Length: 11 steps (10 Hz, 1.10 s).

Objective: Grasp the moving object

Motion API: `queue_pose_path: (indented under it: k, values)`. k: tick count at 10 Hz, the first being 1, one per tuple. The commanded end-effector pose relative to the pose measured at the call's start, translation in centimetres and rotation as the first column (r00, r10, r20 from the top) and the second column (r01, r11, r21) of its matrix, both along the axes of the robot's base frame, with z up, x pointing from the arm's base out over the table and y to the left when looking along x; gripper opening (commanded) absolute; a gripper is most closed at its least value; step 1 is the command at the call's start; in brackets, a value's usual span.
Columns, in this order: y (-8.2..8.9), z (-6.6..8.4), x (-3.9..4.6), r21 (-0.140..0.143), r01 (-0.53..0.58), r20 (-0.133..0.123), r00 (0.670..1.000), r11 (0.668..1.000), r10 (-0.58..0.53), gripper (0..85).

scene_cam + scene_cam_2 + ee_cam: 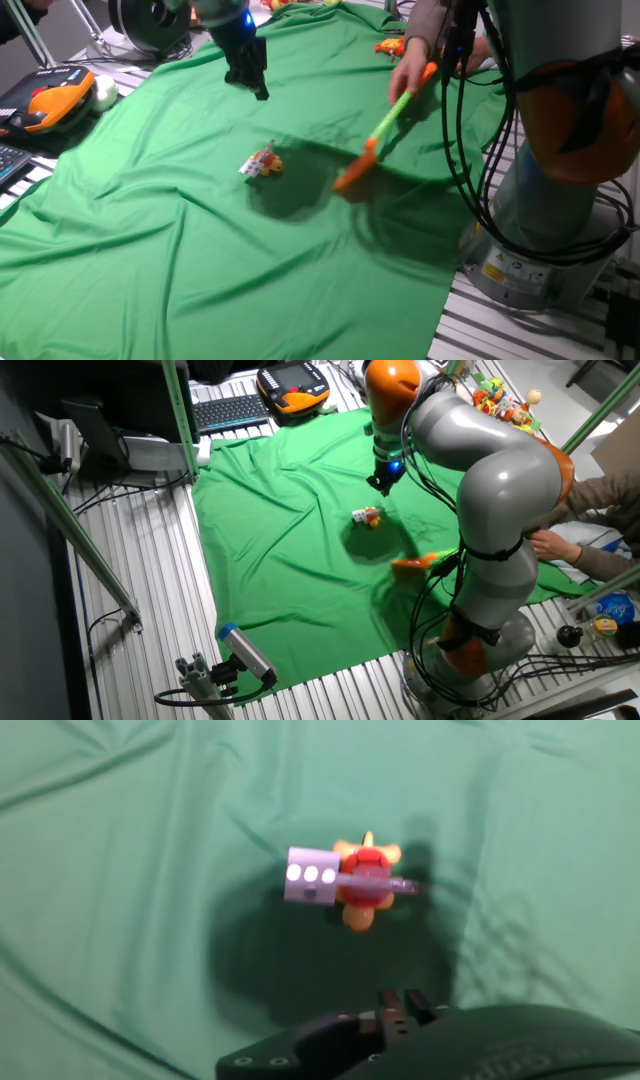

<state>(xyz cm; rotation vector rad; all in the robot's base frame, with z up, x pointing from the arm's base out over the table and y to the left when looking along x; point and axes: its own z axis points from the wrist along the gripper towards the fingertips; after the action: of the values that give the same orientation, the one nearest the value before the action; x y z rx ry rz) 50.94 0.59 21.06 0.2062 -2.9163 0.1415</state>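
We see a small toy (340,885), a pale boxy block with rounded red and orange bits, on wrinkled green cloth (150,250). Our hand (247,75) hangs above it; it is empty, but we cannot tell whether its fingers are open or shut.

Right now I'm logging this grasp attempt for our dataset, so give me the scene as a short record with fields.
target: small toy, whitish block with red and orange parts, lying on the cloth
surface: green cloth, wrinkled
gripper: raised above the cloth, apart from the toy, holding nothing; finger opening unclear
hand view: toy near centre of the frame
other item: orange scoop with green handle, held by a person's hand, its tip beside the toy
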Motion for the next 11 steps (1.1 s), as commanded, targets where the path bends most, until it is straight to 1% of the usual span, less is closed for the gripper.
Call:
queue_pose_path:
  k: [1, 2, 3, 4, 5, 6, 7, 8, 10, 11]
  values:
    - [-0.1, -0.7, 0.00, 0.006, 0.001, 0.001, 1.000, 1.000, -0.001, 17.0]
    - [-0.3, -1.8, 0.02, 0.013, 0.001, 0.001, 1.000, 1.000, -0.001, 34.0]
    - [-0.3, -2.9, -0.03, 0.016, 0.014, 0.011, 1.000, 1.000, -0.015, 34.0]
    - [-0.2, -4.2, -0.19, 0.006, 0.014, 0.042, 0.999, 1.000, -0.014, 51.0]
    - [-0.4, -5.5, -0.24, 0.012, 0.021, 0.061, 0.998, 1.000, -0.022, 51.0]
    - [-0.5, -6.7, -0.24, 0.036, 0.032, 0.075, 0.997, 0.999, -0.034, 51.0]
    - [-0.4, -7.8, -0.11, 0.041, 0.033, 0.092, 0.995, 0.999, -0.037, 51.0]
    - [-0.4, -8.2, 0.10, 0.046, 0.034, 0.097, 0.995, 0.998, -0.038, 51.0]
    - [-0.3, -8.9, 0.63, 0.048, 0.036, 0.118, 0.992, 0.998, -0.042, 51.0]
    - [-0.3, -9.4, 0.93, 0.050, 0.036, 0.133, 0.990, 0.998, -0.042, 68.0]
